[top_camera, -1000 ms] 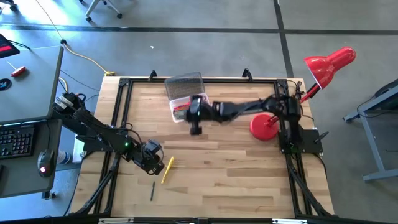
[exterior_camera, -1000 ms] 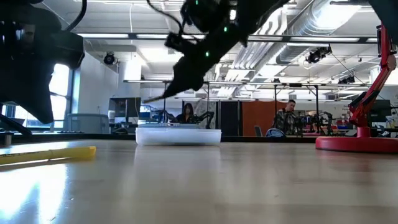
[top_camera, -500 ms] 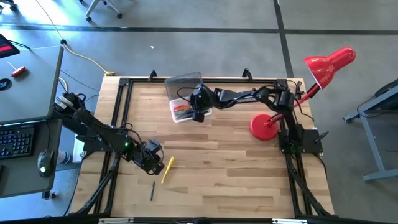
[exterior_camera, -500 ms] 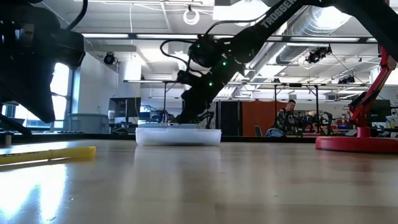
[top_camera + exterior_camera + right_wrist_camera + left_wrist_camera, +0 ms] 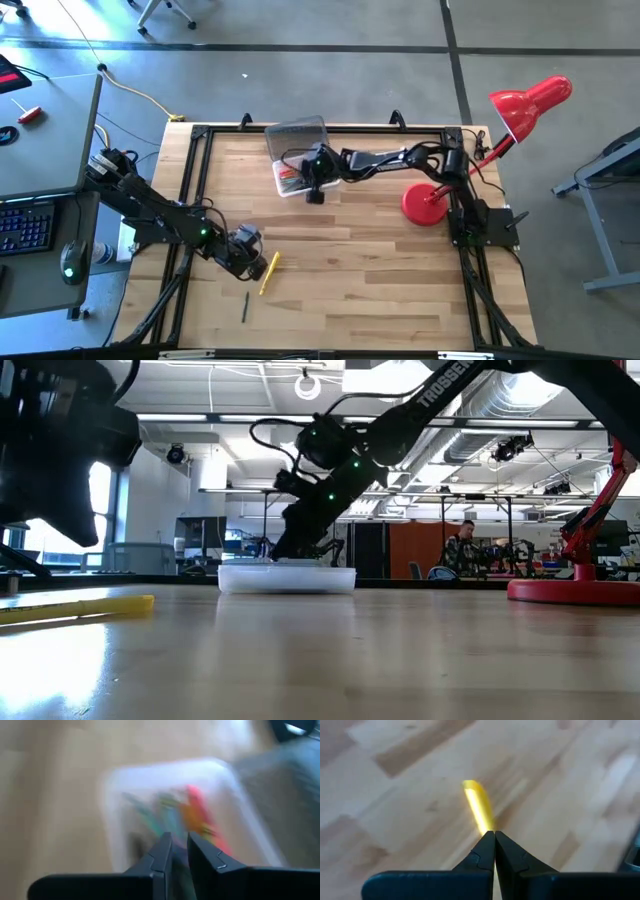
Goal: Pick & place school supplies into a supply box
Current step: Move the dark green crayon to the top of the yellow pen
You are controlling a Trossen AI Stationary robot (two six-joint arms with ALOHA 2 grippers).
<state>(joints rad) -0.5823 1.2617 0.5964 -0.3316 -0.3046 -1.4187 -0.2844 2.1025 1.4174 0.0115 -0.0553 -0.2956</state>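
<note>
White capital letters reading "TROSSEN" run along the dark upper link of the right arm (image 5: pixel 455 380) in the low view, slanting upward with the arm; the final letters run toward the top edge of the picture. No other text, label, number or sign can be read in any view, whether on the table, on the things lying on it, or in the room behind.

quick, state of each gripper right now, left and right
left gripper: shut, empty, tips over the yellow pencil.
right gripper: nearly closed, nothing visible between its fingers, above the supply box.
</note>
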